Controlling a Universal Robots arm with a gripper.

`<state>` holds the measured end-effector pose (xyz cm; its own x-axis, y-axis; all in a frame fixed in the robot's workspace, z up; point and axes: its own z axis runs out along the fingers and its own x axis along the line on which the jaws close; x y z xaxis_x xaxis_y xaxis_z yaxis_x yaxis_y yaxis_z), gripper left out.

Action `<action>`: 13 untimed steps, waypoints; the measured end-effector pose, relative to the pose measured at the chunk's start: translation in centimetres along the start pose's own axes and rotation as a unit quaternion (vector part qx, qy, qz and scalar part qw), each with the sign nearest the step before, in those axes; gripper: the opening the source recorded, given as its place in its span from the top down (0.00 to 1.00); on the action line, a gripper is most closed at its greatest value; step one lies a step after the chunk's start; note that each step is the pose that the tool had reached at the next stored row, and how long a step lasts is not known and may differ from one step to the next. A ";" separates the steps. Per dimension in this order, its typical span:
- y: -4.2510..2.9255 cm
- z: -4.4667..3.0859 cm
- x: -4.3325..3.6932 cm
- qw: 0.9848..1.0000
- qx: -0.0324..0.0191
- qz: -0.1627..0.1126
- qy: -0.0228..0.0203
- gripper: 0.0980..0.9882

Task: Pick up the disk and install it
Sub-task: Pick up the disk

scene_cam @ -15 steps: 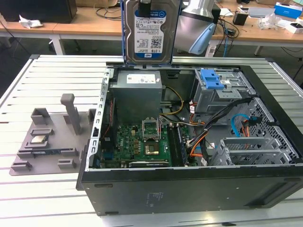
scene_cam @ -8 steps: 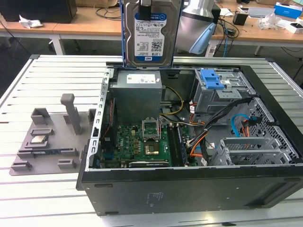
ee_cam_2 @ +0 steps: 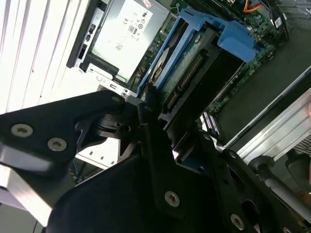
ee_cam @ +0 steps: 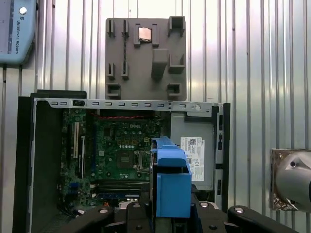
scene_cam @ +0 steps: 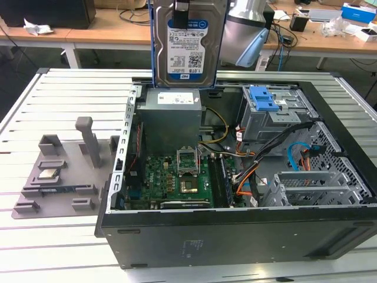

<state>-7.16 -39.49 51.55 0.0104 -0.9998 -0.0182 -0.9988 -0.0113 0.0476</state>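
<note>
Case (scene_cam: 235, 236): open, lying on its side. Disk (scene_cam: 188, 44): upright, clear above case, over its open interior, label twd. exterior view. Gripper (scene_cam: 181, 12): closed on disk's upper end, clamping front & back faces.

Handling (est.): rigid metal body, fairly heavy for size. Smooth faces may slip. Shock-sensitive. Hold by flat faces or blue bracket (ee_cam_2: 238, 41); keep off connector (ee_cam_2: 187, 82) & circuit side.
</note>
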 end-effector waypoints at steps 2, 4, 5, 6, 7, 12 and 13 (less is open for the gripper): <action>0.00 -0.01 0.23 1.000 0.000 0.000 0.000 0.70; 0.01 -0.01 0.49 1.000 0.000 0.000 0.000 0.70; 0.00 -0.01 0.65 1.000 0.000 0.000 0.000 0.70; 0.00 -0.01 0.77 1.000 0.000 0.000 0.000 0.70; 0.01 -0.01 0.90 1.000 0.000 0.000 0.000 0.70; 0.01 -0.01 1.46 1.000 0.000 0.000 0.000 0.70; 0.01 0.00 1.61 1.000 0.000 0.000 0.000 0.70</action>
<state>-7.16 -41.10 51.51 0.0105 -0.9998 -0.0182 -0.9988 -0.0113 0.0476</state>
